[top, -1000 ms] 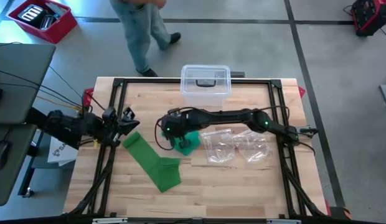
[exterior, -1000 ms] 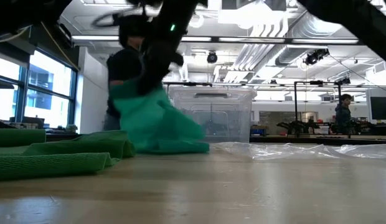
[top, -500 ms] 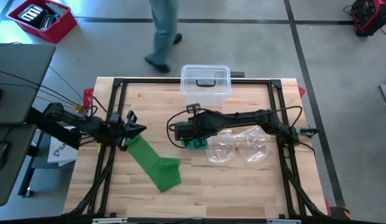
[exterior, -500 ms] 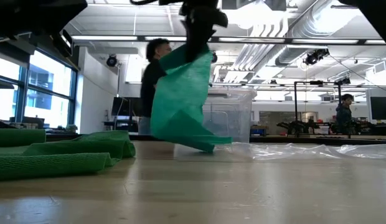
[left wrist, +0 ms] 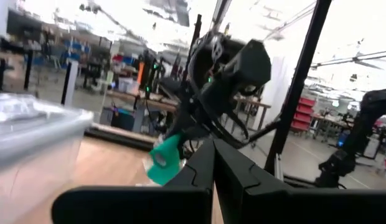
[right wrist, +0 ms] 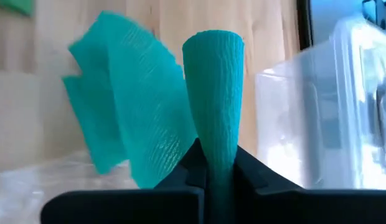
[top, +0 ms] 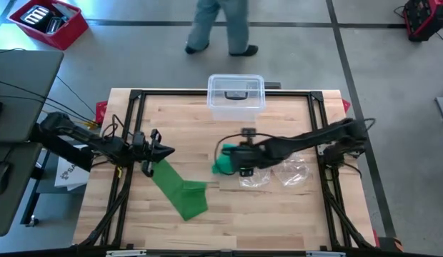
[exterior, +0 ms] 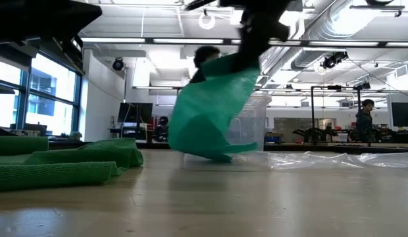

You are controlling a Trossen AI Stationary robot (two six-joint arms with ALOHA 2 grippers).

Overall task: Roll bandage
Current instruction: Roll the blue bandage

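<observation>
Since the earlier frames the right hand [top: 232, 163] has drawn back from the counter's middle toward its right edge, carrying the teal bandage [top: 223, 165] with it. Its fingers [right wrist: 180, 167] are pinched tight on a gathered fold of that bandage, whose free end hangs down and brushes the counter [top: 271, 214] beside the clear plastic bags [top: 275, 170]. Raised well above the counter, the right arm reaches in from the right edge. Near the left edge the left hand [top: 164, 150] is closed with nothing between its fingers, at the upper end of the green bandage [top: 177, 187] lying flat. At the far edge stands a clear plastic bin [top: 236, 94].
</observation>
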